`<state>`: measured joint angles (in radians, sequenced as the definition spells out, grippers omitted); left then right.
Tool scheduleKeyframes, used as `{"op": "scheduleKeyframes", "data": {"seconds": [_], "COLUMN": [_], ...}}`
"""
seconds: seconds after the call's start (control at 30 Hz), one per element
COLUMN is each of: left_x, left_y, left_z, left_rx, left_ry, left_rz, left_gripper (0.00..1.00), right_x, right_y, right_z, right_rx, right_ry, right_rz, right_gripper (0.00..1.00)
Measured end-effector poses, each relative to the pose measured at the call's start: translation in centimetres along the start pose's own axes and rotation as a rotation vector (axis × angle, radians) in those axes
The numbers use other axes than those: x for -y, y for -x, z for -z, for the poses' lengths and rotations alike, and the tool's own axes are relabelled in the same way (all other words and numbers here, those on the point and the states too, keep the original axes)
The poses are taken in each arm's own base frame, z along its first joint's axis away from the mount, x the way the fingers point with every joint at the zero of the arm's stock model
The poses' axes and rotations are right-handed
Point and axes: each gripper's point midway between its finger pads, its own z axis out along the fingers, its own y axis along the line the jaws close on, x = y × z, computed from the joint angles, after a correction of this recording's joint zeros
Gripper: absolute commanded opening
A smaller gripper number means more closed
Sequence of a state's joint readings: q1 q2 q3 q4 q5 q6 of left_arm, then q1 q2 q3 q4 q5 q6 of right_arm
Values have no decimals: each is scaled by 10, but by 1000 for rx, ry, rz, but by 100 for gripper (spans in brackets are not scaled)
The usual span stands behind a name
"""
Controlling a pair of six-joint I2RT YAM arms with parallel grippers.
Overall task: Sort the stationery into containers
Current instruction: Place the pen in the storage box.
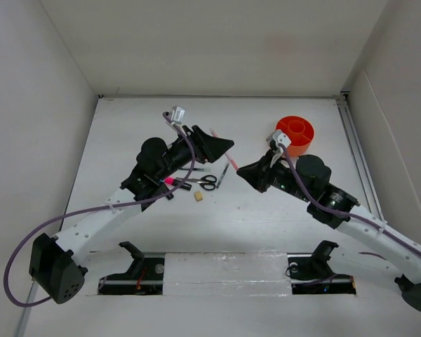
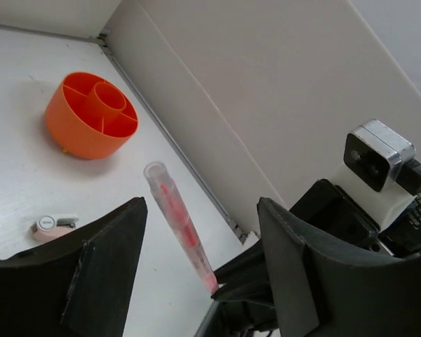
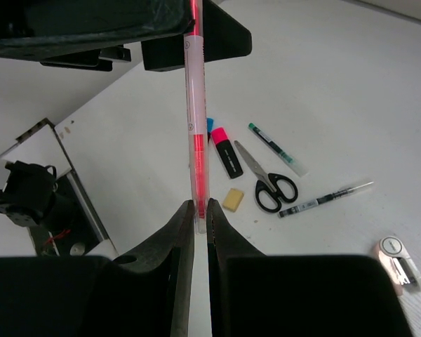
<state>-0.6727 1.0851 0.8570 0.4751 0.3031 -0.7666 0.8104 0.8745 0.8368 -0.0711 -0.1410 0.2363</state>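
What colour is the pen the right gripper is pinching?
Pink pen with clear barrel; best in right wrist view.

The pot (image 2: 91, 116) is smooth, semi-gloss orange plastic. The pen (image 2: 179, 225) is translucent glossy pink plastic. The fingers (image 2: 105, 274) are matt black plastic; the surface (image 2: 14, 175) is matt white.

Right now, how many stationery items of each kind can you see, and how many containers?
Pens: 3 (pink pen, green pen, grey pen)
Markers: 2 (pink-capped marker, blue-capped marker)
Scissors: 1
Eraser: 1
Stapler: 1
Orange pot: 1
Total: 9
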Motion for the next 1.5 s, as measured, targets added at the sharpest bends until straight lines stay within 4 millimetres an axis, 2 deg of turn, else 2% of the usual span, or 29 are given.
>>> {"op": "scheduleKeyframes", "data": {"seconds": [0.07, 0.2, 0.23, 0.27, 0.53, 0.57, 0.67, 0.77, 0.8, 0.83, 0.87, 0.93, 1.1, 1.27, 1.37, 1.5], "left_x": [-1, -3, -4, -4, 5, 6, 11, 18, 20, 22, 24, 29, 41, 45, 46, 44], "left_y": [2, 6, 7, 7, 5, 4, 2, -2, -5, -7, -8, -8, -11, -17, -21, -22], "left_z": [0, 0, 1, 1, 5, 5, 6, 9, 11, 12, 14, 17, 24, 27, 28, 27], "left_rx": [9, 30, 33, 35, 19, 9, -15, -44, -58, -68, -76, -81, -103, -133, -153, -157], "left_ry": [5, 22, 27, 28, -8, -18, -53, -96, -108, -122, -133, -156, -212, -247, -264, -266], "left_rz": [-6, -18, -21, -18, -60, -79, -131, -181, -195, -209, -221, -240, -267, -276, -278, -287], "left_gripper": [52, 17, 2, 0, 0, 0, 0, 0, 0, 0, 0, 0, 0, 0, 0, 0], "right_x": [-1, -5, -6, -7, -10, -10, -12, -15, -16, -18, -19, -23, -29, -32, -35, -42], "right_y": [-2, -3, -2, -2, -7, -8, -9, -9, -8, -5, -3, 4, 18, 24, 31, 35], "right_z": [-2, -4, -5, -5, -11, -12, -12, -12, -12, -12, -12, -12, -16, -24, -31, -39], "right_rx": [-4, -5, -3, -1, -16, -19, -27, -26, -23, -16, -10, 4, 42, 51, 60, 55], "right_ry": [2, 10, 14, 16, 28, 29, 40, 58, 63, 70, 77, 91, 115, 132, 151, 185], "right_rz": [0, 1, 1, 2, -1, -1, -1, -1, -1, 1, -1, 5, 13, 19, 29, 35], "right_gripper": [0, 0, 0, 0, 1, 8, 20, 42, 46, 56, 62, 66, 67, 59, 40, 29]}}
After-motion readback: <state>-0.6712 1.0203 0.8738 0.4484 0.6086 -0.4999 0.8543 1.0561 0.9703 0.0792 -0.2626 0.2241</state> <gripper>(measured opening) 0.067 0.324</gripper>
